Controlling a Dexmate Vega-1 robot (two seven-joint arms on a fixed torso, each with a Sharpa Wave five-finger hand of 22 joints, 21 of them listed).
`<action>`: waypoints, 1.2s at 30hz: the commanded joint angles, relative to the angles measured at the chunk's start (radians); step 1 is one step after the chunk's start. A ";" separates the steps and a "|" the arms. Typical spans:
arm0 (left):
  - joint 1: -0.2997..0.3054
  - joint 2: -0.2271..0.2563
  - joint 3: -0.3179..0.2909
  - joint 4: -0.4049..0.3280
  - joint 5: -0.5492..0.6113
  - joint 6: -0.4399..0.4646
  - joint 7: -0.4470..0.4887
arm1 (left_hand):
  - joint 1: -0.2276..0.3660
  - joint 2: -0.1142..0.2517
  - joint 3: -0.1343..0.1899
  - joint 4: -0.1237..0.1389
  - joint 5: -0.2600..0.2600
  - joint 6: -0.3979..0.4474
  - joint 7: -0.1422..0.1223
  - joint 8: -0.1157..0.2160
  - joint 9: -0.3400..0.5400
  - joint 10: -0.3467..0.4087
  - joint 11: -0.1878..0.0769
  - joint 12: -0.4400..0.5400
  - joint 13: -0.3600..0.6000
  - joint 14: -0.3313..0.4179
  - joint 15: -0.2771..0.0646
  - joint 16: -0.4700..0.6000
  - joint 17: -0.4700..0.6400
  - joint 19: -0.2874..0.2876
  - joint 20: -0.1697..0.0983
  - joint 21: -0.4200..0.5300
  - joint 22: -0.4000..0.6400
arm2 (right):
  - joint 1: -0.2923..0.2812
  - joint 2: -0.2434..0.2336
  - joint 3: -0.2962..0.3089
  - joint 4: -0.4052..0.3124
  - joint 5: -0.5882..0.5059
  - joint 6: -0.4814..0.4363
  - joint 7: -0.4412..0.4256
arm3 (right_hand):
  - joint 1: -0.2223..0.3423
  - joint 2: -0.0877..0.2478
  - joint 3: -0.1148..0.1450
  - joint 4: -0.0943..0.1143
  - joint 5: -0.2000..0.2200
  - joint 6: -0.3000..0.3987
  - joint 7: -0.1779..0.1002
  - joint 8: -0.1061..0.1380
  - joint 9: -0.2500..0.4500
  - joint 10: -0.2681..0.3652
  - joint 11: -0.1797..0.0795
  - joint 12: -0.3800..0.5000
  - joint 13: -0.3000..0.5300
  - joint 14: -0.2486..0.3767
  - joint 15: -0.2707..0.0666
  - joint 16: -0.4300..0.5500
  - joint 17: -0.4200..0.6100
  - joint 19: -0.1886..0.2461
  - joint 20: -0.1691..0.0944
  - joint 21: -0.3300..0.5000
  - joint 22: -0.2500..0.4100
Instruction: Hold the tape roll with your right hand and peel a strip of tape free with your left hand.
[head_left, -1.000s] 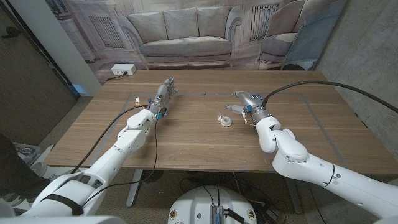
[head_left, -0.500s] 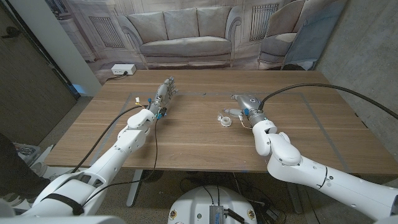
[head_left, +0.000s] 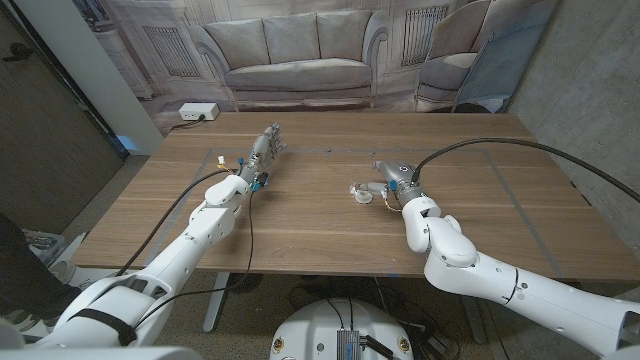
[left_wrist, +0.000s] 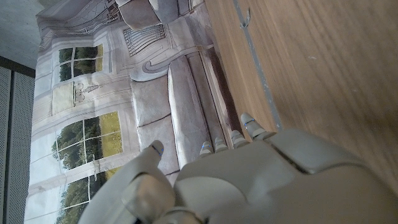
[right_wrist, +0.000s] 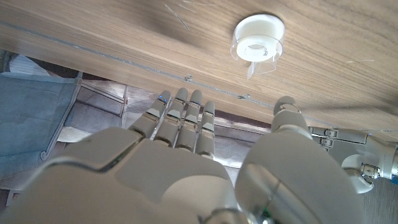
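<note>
Your wooden table (head_left: 300, 225) carries one small white tape roll with a clear rim (head_left: 362, 193), lying flat on its side just beside the fingertips of your right hand (head_left: 393, 178); the roll is still untouched, so it needs closing on before any peeling. That right hand holds nothing, its fingers (right_wrist: 180, 115) straight and together with the thumb apart, seemingly lined up to close around the roll. Your left hand (head_left: 262, 152) waits well apart from the roll, fingers extended and empty, probably kept clear until the roll is steadied.
</note>
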 joint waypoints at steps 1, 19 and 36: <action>-0.005 -0.003 -0.001 0.008 0.000 0.002 -0.004 | 0.000 0.028 0.002 0.001 0.000 -0.094 -0.004 -0.003 0.005 -0.079 0.008 -0.004 0.003 -0.088 0.006 -0.003 0.003 -0.069 0.002 -0.007 0.002 | 0.005 0.011 -0.017 0.023 0.008 -0.010 0.017 | 0.012 -0.003 -0.001 -0.001 0.008 -0.002 -0.004 0.000 0.006 0.000 -0.004 0.002 0.004 0.000 -0.060 -0.003 0.004 0.000 -0.001 -0.002 0.004; -0.012 -0.007 0.000 0.017 0.006 0.000 -0.007 | 0.000 0.028 0.001 0.002 -0.001 -0.093 -0.004 -0.004 0.005 -0.078 0.008 -0.004 0.003 -0.087 0.005 -0.003 0.003 -0.068 0.003 -0.010 0.003 | -0.023 0.044 -0.019 0.063 0.009 -0.010 -0.037 | 0.034 -0.007 -0.007 -0.004 0.022 0.027 -0.009 0.011 0.007 0.027 -0.005 0.015 0.008 0.032 -0.076 0.007 0.006 0.017 -0.011 0.004 0.006; -0.017 -0.007 -0.006 0.030 0.003 -0.003 -0.013 | -0.001 0.028 0.001 0.003 -0.001 -0.092 -0.005 -0.004 0.005 -0.081 0.007 -0.005 0.003 -0.088 0.005 -0.003 0.003 -0.067 0.001 -0.013 0.003 | -0.009 0.072 -0.032 0.099 0.009 0.004 -0.039 | 0.043 -0.010 -0.013 -0.001 0.030 0.032 -0.012 0.011 0.007 0.029 -0.007 0.018 0.011 0.028 -0.074 0.004 0.009 0.019 -0.009 0.003 0.006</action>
